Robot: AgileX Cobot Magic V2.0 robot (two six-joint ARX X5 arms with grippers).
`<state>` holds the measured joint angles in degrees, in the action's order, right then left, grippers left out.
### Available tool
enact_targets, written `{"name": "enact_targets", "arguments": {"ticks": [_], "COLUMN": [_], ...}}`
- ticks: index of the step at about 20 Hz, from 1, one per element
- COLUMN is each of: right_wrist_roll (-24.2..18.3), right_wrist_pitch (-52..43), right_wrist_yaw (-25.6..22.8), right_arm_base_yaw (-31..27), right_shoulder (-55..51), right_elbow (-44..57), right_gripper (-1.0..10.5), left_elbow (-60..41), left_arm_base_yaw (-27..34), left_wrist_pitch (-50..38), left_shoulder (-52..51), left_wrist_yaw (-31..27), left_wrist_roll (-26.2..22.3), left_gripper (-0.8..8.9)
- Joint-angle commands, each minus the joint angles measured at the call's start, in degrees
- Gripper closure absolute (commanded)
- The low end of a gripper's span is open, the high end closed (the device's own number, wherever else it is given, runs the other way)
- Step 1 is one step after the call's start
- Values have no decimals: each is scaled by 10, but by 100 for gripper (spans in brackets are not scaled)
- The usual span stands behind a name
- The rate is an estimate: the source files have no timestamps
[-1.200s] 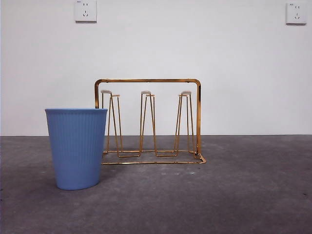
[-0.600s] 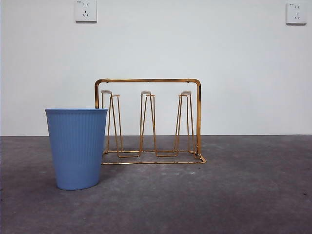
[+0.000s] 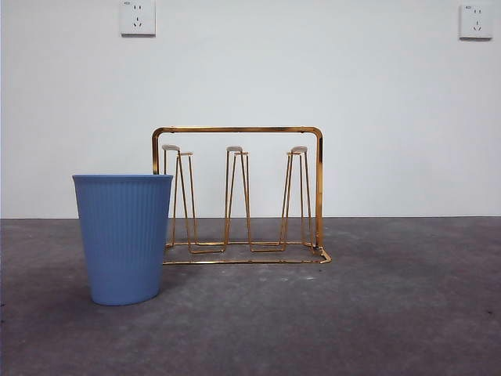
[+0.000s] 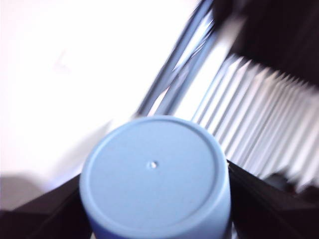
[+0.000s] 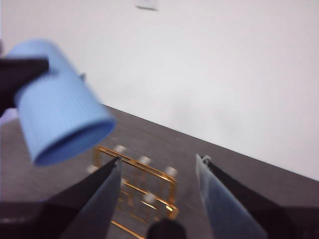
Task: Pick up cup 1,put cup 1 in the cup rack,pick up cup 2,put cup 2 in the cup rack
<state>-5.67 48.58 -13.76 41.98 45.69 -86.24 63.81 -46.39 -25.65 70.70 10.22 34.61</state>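
The lifted cup (image 4: 155, 177), light blue and ribbed, is clamped in the left gripper (image 4: 154, 199): the left wrist view shows its flat base facing the camera with a black jaw against each side. The right wrist view catches the same cup high in the air, tipped with its mouth slanting down, above and to one side of the rack (image 3: 239, 196). It is out of the front view, so it hangs well above the tabletop (image 3: 376, 313).

The rack is gold wire with an arched frame and white-tipped pegs. It stands about mid-tabletop toward the far edge, and every peg is bare.

A second blue cup (image 3: 124, 237) stands upright, mouth up, nearer the front edge and just beside one end of the rack, partly covering that end in the front view.

The right gripper (image 5: 158, 194) hovers above the rack with its jaws partly open and nothing between them.

By my reading, the first cup is being carried to the rack. The next move calls for turning it fully mouth-down, lining it over a peg and lowering it straight.

No brand or writing is legible; two wall sockets (image 3: 137, 17) show nothing readable.
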Motion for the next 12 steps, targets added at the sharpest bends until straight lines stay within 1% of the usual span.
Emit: {"name": "enact_targets", "arguments": {"ticks": [1, 4, 7, 9, 12], "right_wrist_roll": [-6, -6, -6, -6, -6], "right_wrist_pitch": [14, 27, 36, 43, 49], "right_wrist_yaw": [-15, -29, -30, -30, -30], "right_arm_base_yaw": [0, 0, 0, 0, 0], "right_shoulder": [-13, -21, -23, -22, -22], "right_elbow": [2, 2, 2, 2, 2], "right_gripper": [689, 689, 689, 689, 690], "left_elbow": [2, 2, 2, 2, 2], "left_arm_base_yaw": [-33, -71, -99, -103, -103], "left_wrist_pitch": [73, 121, 127, 127, 126], "left_shoulder": [3, 15, 37, 52, 80], "left_wrist_yaw": [-66, -159, -232, -269, -309], "left_wrist_roll": [-127, -185, -225, -240, -243], "left_gripper": [820, 820, 820, 820, 820]}}
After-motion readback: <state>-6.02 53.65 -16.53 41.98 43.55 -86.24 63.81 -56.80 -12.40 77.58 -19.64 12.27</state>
